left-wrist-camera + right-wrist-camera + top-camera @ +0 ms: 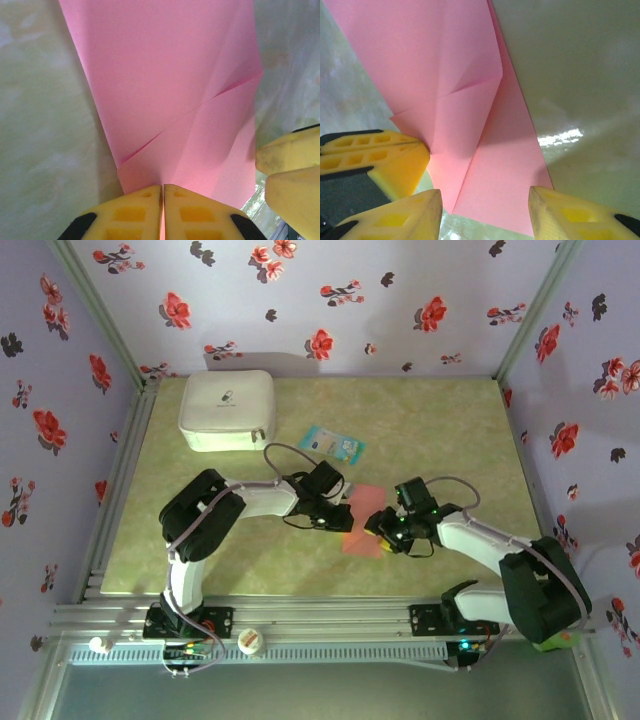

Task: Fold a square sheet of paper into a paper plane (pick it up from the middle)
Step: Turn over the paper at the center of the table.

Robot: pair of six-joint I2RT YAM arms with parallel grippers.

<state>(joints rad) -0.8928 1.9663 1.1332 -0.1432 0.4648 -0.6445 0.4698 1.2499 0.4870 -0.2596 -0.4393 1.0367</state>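
The salmon-pink sheet of paper (362,525) lies mid-table, folded into a narrower shape with diagonal flaps and sharp creases. In the left wrist view the paper (170,90) runs away from my left gripper (163,192), whose yellow jaws are shut on its near edge at a crease. In the top view the left gripper (338,514) is at the paper's left side and my right gripper (382,526) at its right. In the right wrist view the right gripper (485,205) stands open, its fingers astride the paper's (445,65) near end. The left gripper's fingers (380,155) pinch the paper's left edge there.
A white case (228,410) sits at the back left of the green mat. A light-blue printed packet (331,444) lies just behind the arms. Aluminium rails (320,618) run along the near edge, and floral walls close in the table.
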